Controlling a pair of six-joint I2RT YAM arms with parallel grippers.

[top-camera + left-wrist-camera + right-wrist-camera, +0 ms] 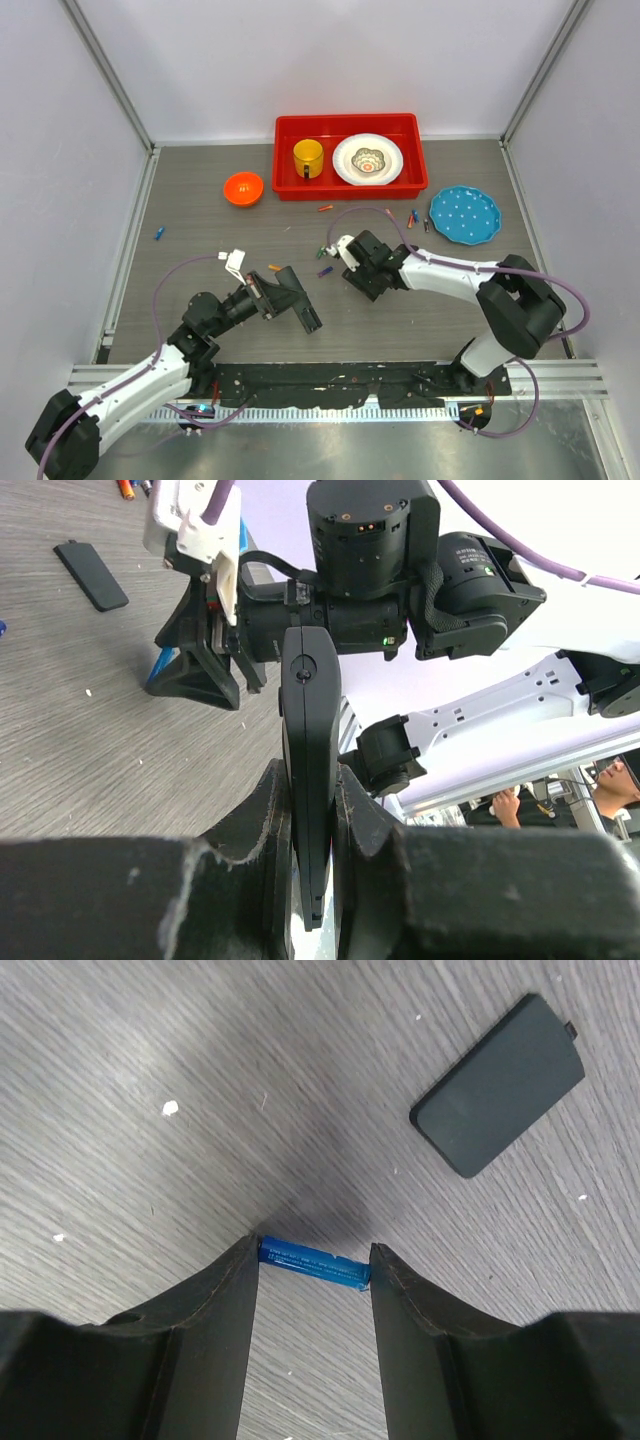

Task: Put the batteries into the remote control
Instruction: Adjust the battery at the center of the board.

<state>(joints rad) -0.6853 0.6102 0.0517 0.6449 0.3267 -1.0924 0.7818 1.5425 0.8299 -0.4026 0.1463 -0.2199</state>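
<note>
Left claw (pixel 310 785): clamped together on the middle of the remote control (pixel 310 710), 1 finger pressed to each flat face.
Remote control: held flat, set crosswise to the left claw and stretched out on both sides of it; in the top view it is seen left of centre on the near half of the surface (pixel 200 215), slanted to the right and nearer. It is lifted clear.
Right claw (pixel 315 1252): pointed down at the middle of the surface, its 2 fingers closed on the blue battery (pixel 313 1265).
Blue battery: lodged crosswise between the right claw's fingertips, 1 end touched by each finger, low over the grey wood grain. Whether it is rested on the surface cannot be told.
Black cover piece (pixel 497 1085): laid flat on the surface, apart from the right claw, on its far right in the wrist view.
Other batteries (pixel 325 208): scattered singly; 1 orange just near of the red tray (pixel 350 190), 1 blue far out on the left, 1 orange just beside the left claw, a few bunched between the tray and the blue plate (pixel 465 215).
Red tray: set at the far edge, with a yellow mug (pixel 308 158) and a white plate (pixel 385 150) inside.
Orange bowl (pixel 243 188): placed just left of the tray.
</note>
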